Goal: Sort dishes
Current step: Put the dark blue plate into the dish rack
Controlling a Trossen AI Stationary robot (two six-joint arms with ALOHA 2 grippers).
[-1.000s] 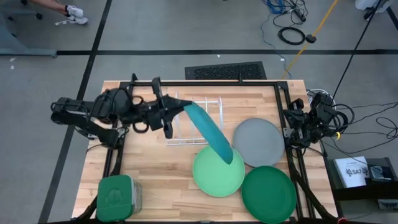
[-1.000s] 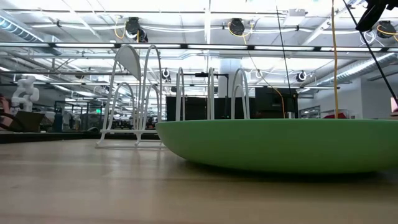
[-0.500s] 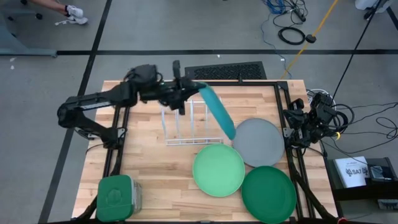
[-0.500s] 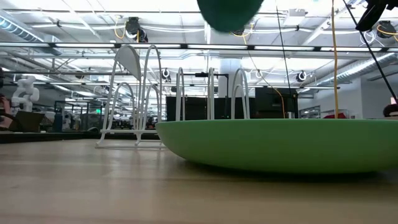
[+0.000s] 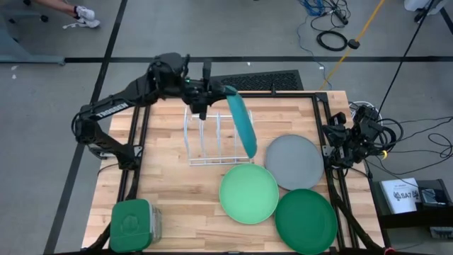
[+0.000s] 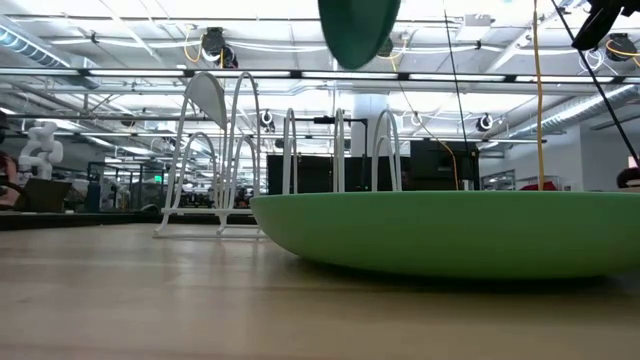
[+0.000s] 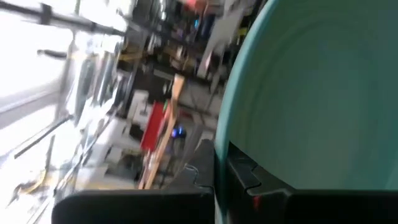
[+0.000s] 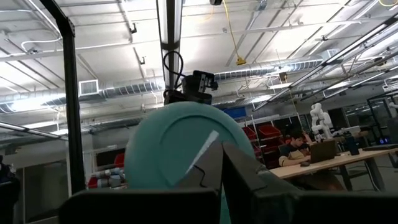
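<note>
My left gripper (image 5: 216, 90) is shut on the teal plate (image 5: 241, 125) and holds it on edge high above the white wire rack (image 5: 212, 142). The plate's lower rim shows at the top of the low view (image 6: 358, 30). The light mint plate (image 5: 248, 193), the grey plate (image 5: 294, 161) and the dark green plate (image 5: 306, 220) lie flat on the table's right half. My right gripper (image 8: 219, 163) is shut and empty at the table's right edge. My left gripper pinches the teal plate's rim (image 7: 222, 144) between its two fingers, at the plate's far end (image 5: 229, 93). The fingers come about level from the table's left. The plate stands on edge, lifted clear, and slants down toward the table's near right over the rack.
A green square lidded container (image 5: 132, 225) sits at the near left corner. The rack's wire hoops (image 6: 240, 150) stand upright behind the mint plate (image 6: 450, 235). Bare wood lies left of the rack (image 5: 159, 170).
My left gripper has sunk a little and gone toward the table's far edge and a little right, still shut on the teal plate. The plate has come away from over the mint plate, turned more onto its edge, and now hangs above the rack.
</note>
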